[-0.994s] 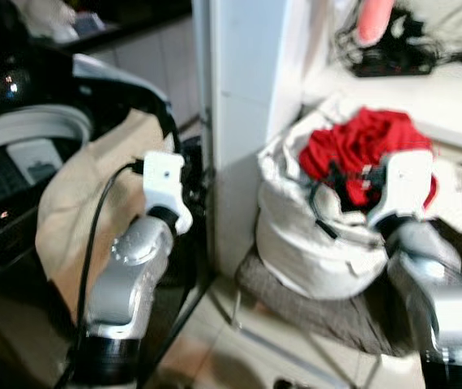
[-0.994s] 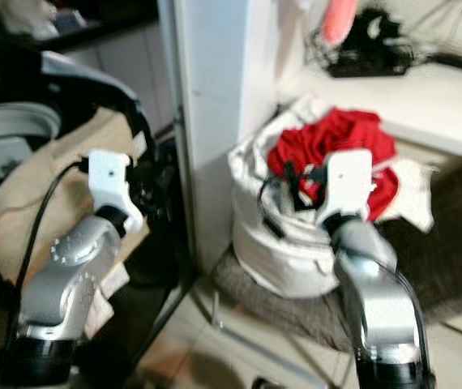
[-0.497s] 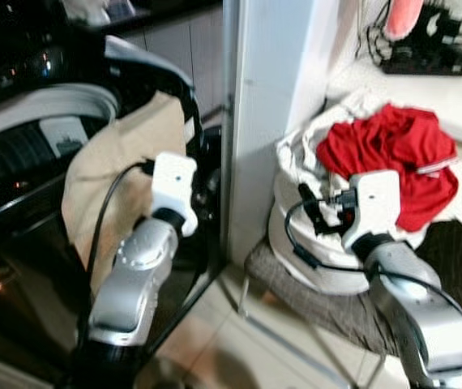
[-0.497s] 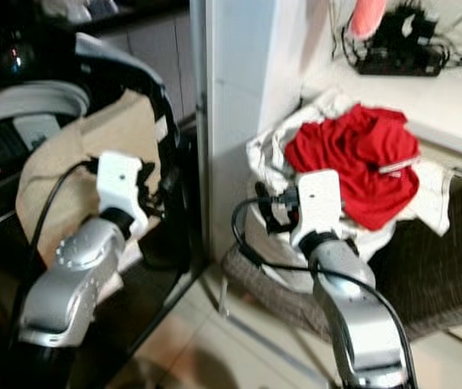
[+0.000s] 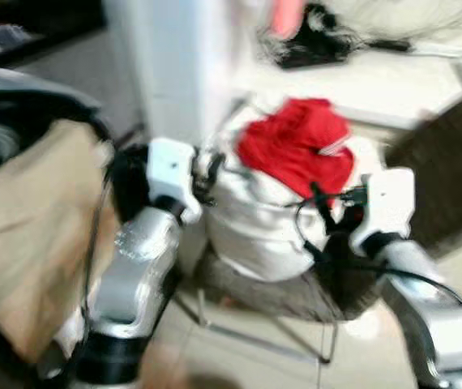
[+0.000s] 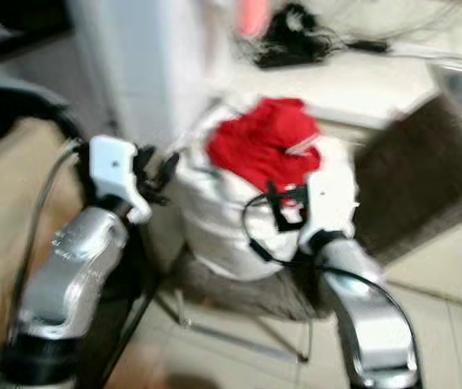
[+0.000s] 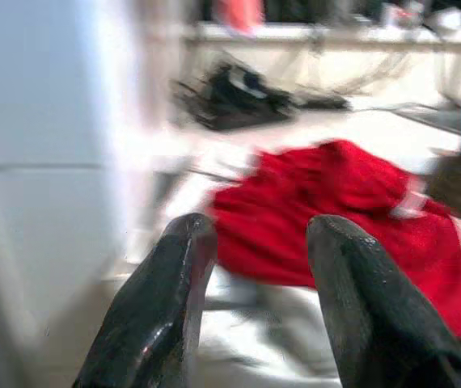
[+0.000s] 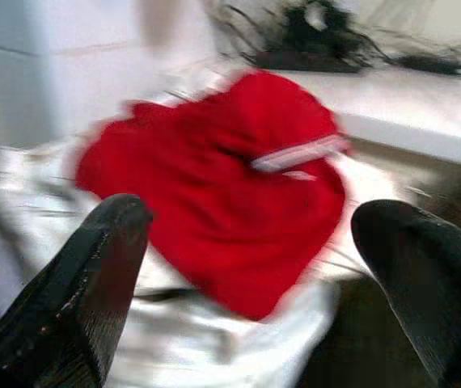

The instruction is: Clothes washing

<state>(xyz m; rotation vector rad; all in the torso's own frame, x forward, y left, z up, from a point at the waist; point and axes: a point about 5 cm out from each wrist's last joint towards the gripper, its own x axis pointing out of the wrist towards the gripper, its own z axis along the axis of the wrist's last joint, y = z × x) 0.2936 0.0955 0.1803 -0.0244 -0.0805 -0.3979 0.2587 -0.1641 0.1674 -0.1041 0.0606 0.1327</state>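
- Right gripper [image 8: 251, 234]: fingers [image 8: 85, 283] spread wide, nothing between them; they point at the red cloth [image 8: 222, 178], not touching it.
- Left gripper [image 7: 255, 275]: fingers [image 7: 166, 307] apart by a moderate gap, holding nothing, aimed at the red cloth's near edge.
- In the head views, blurred, the right gripper sits at centre right, just in front of the white bag [image 5: 255, 227]; the left gripper [image 5: 203, 174] is at centre left, beside the bag's left side.
- The red cloth lies on top of the white bag, upper centre of the frame.
- The bag rests on a grey-seated chair [image 5: 263, 296] with thin metal legs, on a pale tiled floor [image 5: 239, 365].
- A tan cloth [image 5: 28, 219] hangs at the left edge.
- Black cables [image 5: 312, 49] lie on a white ledge [image 5: 377, 77], upper centre, behind the bag.
- The chair's brown backrest is at the right.
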